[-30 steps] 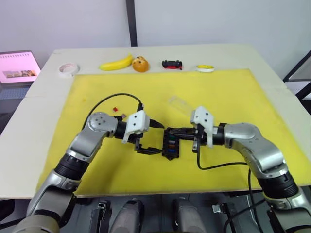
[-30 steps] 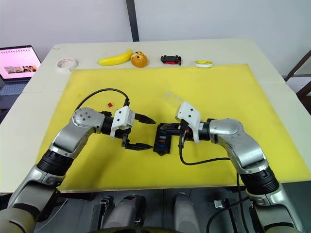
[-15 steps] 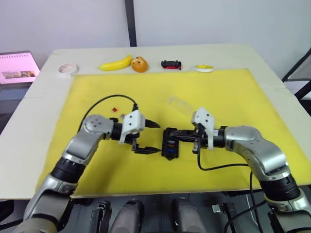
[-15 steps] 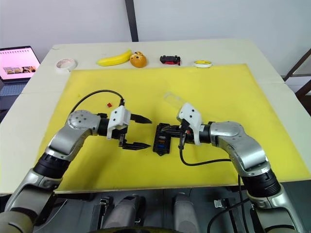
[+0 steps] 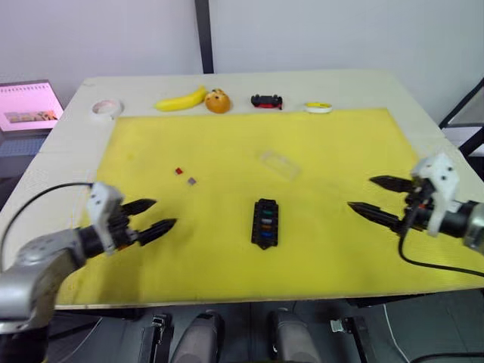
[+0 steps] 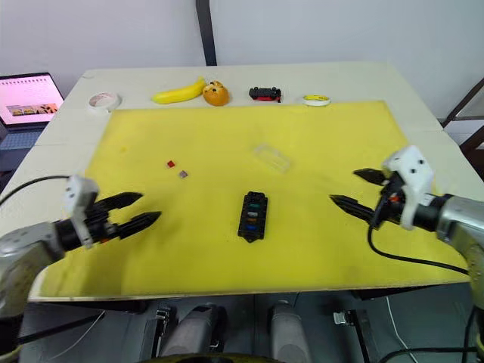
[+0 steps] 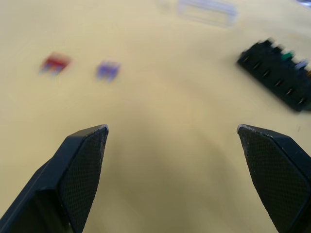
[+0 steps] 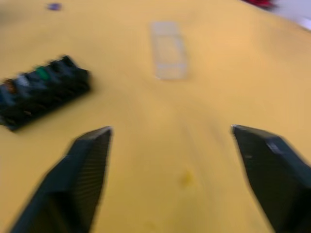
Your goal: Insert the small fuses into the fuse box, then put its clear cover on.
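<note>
A black fuse box (image 5: 265,224) lies at the middle of a yellow mat (image 5: 227,144), with coloured fuses seated in its slots; the clear cover (image 5: 279,163) lies apart, farther back on the mat. A red fuse (image 5: 179,171) and a purple fuse (image 5: 191,181) lie loose to the box's left. The left gripper (image 5: 150,215) hovers wide open and empty near the mat's left edge; the right gripper (image 5: 373,198), also wide and empty, hovers near the right edge, both well apart from the box.

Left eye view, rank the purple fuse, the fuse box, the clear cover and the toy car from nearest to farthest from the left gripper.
From the left gripper:
1. Purple fuse, just ahead on the mat.
2. Fuse box, mat centre.
3. Clear cover, beyond the box.
4. Toy car, table's far edge.
</note>
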### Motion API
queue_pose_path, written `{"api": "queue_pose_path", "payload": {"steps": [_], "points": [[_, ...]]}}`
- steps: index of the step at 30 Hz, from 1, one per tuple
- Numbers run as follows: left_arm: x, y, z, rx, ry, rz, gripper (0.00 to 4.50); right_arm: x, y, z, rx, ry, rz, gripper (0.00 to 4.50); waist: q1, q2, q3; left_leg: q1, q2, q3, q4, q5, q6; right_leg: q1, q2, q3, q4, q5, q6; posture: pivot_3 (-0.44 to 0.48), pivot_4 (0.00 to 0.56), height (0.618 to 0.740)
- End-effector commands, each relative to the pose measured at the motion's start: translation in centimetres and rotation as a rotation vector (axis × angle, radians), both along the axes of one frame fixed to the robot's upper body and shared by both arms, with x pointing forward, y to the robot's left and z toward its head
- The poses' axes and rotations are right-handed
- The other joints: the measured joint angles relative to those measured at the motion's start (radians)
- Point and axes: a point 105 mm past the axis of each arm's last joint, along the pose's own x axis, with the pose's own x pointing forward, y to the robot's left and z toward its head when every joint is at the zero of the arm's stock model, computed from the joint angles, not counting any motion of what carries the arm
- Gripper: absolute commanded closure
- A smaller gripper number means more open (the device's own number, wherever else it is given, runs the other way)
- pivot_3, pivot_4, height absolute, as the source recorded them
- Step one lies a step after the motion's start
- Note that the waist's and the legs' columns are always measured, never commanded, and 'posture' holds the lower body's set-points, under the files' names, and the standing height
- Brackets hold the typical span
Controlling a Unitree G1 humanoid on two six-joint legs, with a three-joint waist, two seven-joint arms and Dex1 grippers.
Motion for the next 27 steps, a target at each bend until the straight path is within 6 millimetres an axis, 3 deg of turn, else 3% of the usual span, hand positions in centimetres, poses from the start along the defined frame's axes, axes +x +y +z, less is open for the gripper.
{"api": "queue_pose_path", "payload": {"steps": [1, 4, 7, 11, 19, 27], "points": [[-1.0, 3.0, 1.5, -0.021, -0.003, 0.109, 0.0, -0.8, -1.0, 1.0, -0.037, -0.04, -0.017, 0.06, 0.002, 0.0, 0.0, 0.0, 0.0, 0.0, 0.0, 0.0, 0.0, 0.0, 0.0, 0.0, 0.0, 0.0, 0.0, 0.0, 0.15, 0.74], [-1.0, 3.4, 1.4, -0.062, 0.038, 0.141, 0.0, -0.8, -0.4, 1.2, -0.028, -0.051, 0.003, 0.06, 0.013, 0.0, 0.0, 0.002, 0.0, 0.0, 0.0, 0.0, 0.0, 0.004, 0.0, -0.001, -0.001, 0.0, 0.0, 0.0, 0.15, 0.74], [-0.7, 1.7, 1.5, -0.173, 0.113, 0.078, 0.0, 0.1, 1.5, 1.6, -0.001, -0.078, 0.062, 0.06, 0.015, 0.001, 0.001, 0.014, 0.0, 0.0, -0.001, -0.001, 0.001, 0.017, 0.0, -0.001, -0.005, 0.0, 0.0, 0.0, 0.15, 0.74], [0.3, 0.1, 1.9, -0.29, 0.202, 0.01, 0.0, 0.6, 4.9, 2.0, 0.06, -0.086, 0.169, 0.06, 0.015, 0.001, 0.001, 0.015, 0.001, -0.001, -0.001, -0.001, 0.001, 0.018, 0.0, -0.002, -0.006, 0.0, 0.0, 0.0, 0.15, 0.74], [5.5, -2.5, 2.5, -0.536, 0.394, 0.059, 0.0, 1.1, 12.8, 1.8, 0.229, -0.041, 0.319, 0.06, 0.017, 0.0, 0.001, 0.014, 0.0, -0.002, -0.001, -0.001, 0.0, 0.017, 0.0, -0.002, -0.006, 0.0, 0.0, 0.0, 0.15, 0.74], [8.8, -3.5, 1.4, -0.728, 0.55, 0.156, 0.0, 2.7, 16.0, 2.0, 0.258, -0.053, 0.316, 0.06, 0.01, -0.001, 0.001, 0.012, -0.001, -0.002, -0.001, 0.002, -0.005, 0.013, 0.0, -0.001, -0.003, 0.0, 0.0, 0.0, 0.15, 0.74]]}}
